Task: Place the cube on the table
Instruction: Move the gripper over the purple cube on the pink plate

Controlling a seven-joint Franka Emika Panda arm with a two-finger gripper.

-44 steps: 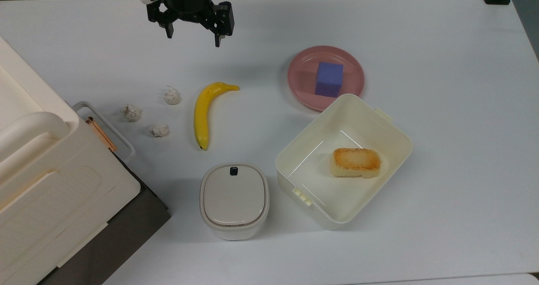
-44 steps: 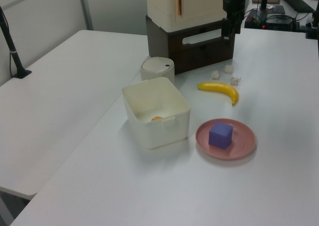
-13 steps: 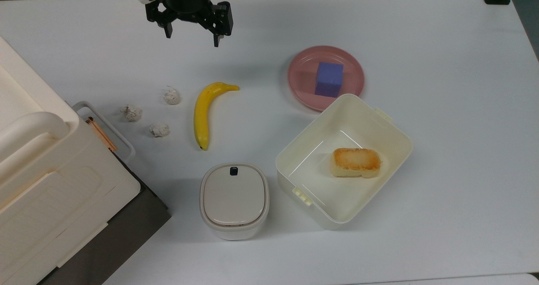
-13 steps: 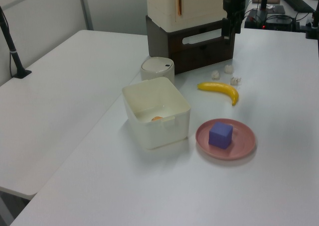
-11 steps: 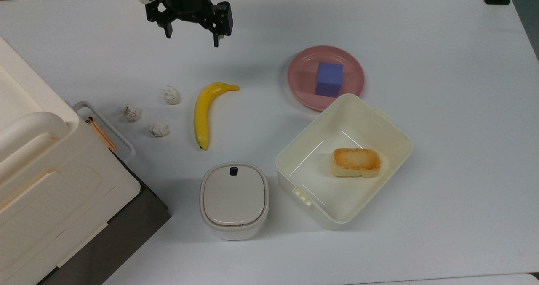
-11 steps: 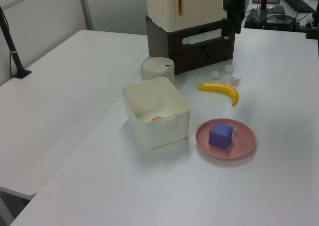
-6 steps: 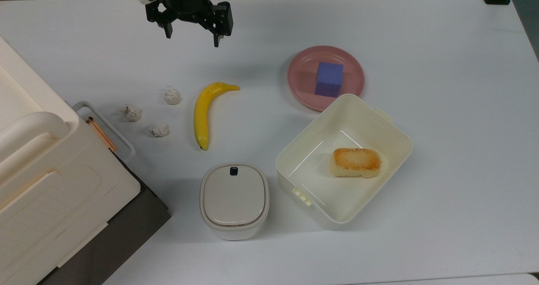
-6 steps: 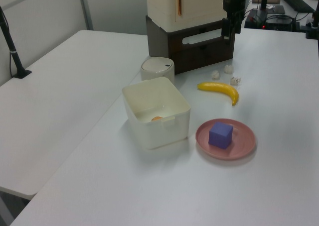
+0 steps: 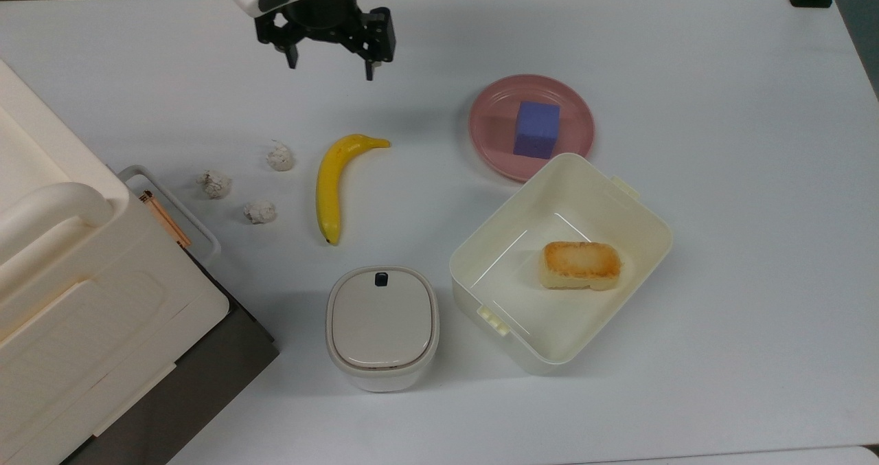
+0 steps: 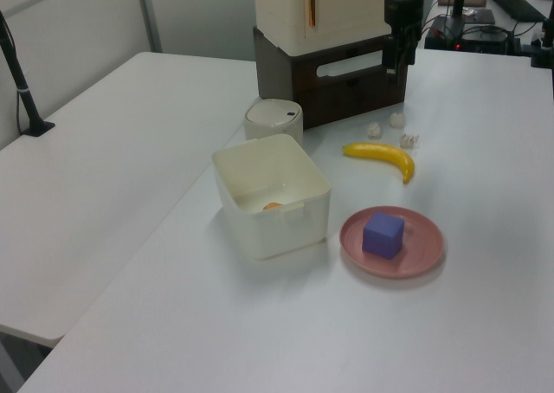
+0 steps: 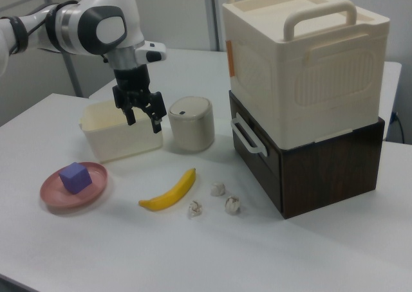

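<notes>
The blue-purple cube [image 9: 536, 129] [image 10: 383, 235] [image 11: 75, 177] sits on a round pink plate [image 9: 492, 118] [image 10: 426, 247] [image 11: 54, 193] on the white table [image 9: 721, 142]. My gripper [image 9: 330, 69] [image 10: 395, 66] [image 11: 143, 123] hangs open and empty above the table, toward the top view's upper left. It is well apart from the cube, above the banana's tip in the top view. In the right view it hovers in front of the cream container, to the upper right of the plate.
A banana [image 9: 329, 183] lies between the gripper and a lidded canister [image 9: 382, 324]. A cream container [image 9: 642, 207] holding a toasted block [image 9: 581, 264] touches the plate's edge. Three white crumpled lumps [image 9: 280, 156] lie near a big cream box [image 9: 69, 279] on a dark base.
My gripper has shifted a little toward the top view's right and slightly nearer the banana, still open. The cube and everything else stay where they were.
</notes>
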